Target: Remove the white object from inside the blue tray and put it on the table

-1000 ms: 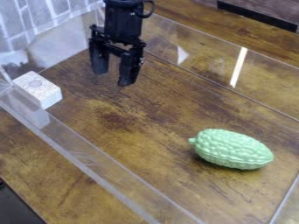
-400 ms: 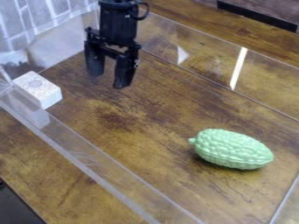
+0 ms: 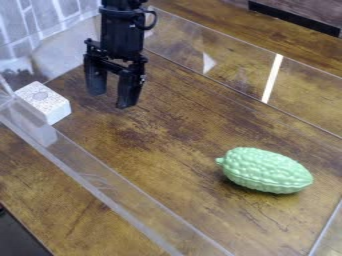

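The black fingers [image 3: 95,82] of the gripper [image 3: 111,92] stand apart with open air between them and nothing clamped in that gap. They point steeply down toward the worktop [image 3: 174,120], their tips close over the wood without any visible contact. Above them the dark body of the hand rises to the upper edge of the view, where the rest of the arm is cut off.

Just to the left of the fingers, near the worktop's left edge, lies the white object [image 3: 42,101], a small rectangular block with a finely speckled top face. It is apart from the fingers, not touched by them. It sits beside a clear plastic panel [image 3: 80,165] whose edge runs diagonally from the left side toward the bottom of the view; whether the block rests against that panel or only close to it cannot be told.

The worktop is dark brown wood grain with paler, scuffed patches around its middle. A second clear panel [image 3: 254,60] crosses the far part of the surface, catching a bright streak of reflected light.

Well away from the gripper, toward the right edge and nearer the front, a bumpy green oval fruit [image 3: 265,170] lies on its side on the wood, with nothing touching it.

In the far left corner a pale tiled wall [image 3: 27,25] shows behind the clear plastic.
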### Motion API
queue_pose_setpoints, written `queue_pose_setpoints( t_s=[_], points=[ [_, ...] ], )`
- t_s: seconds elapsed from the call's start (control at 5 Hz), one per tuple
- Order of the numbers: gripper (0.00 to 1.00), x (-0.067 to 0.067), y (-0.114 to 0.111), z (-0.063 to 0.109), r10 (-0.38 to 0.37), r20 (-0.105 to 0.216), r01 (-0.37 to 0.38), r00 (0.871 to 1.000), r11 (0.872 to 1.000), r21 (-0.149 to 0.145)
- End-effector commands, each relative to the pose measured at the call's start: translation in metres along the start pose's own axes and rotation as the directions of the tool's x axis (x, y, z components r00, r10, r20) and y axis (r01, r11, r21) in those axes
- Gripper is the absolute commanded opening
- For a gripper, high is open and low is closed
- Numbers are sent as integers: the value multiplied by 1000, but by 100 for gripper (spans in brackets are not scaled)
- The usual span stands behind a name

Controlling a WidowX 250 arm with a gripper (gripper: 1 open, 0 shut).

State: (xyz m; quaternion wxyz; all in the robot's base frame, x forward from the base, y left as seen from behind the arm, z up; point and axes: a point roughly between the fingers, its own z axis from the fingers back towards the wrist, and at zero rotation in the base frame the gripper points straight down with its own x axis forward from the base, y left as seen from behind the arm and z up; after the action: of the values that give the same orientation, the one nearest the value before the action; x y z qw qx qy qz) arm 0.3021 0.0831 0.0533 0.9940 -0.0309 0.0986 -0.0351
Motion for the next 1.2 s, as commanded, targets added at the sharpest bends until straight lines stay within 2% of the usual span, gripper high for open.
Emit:
queue_pose_setpoints(
  t_s=[0.0,0.4,1.0],
  points=[
    [100,-10,10,30,29,89,-32,996,999,27],
    [100,-21,14,35,37,104,-40,994,999,35],
    [100,-22,22,32,56,116,-60,992,998,31]
  ],
)
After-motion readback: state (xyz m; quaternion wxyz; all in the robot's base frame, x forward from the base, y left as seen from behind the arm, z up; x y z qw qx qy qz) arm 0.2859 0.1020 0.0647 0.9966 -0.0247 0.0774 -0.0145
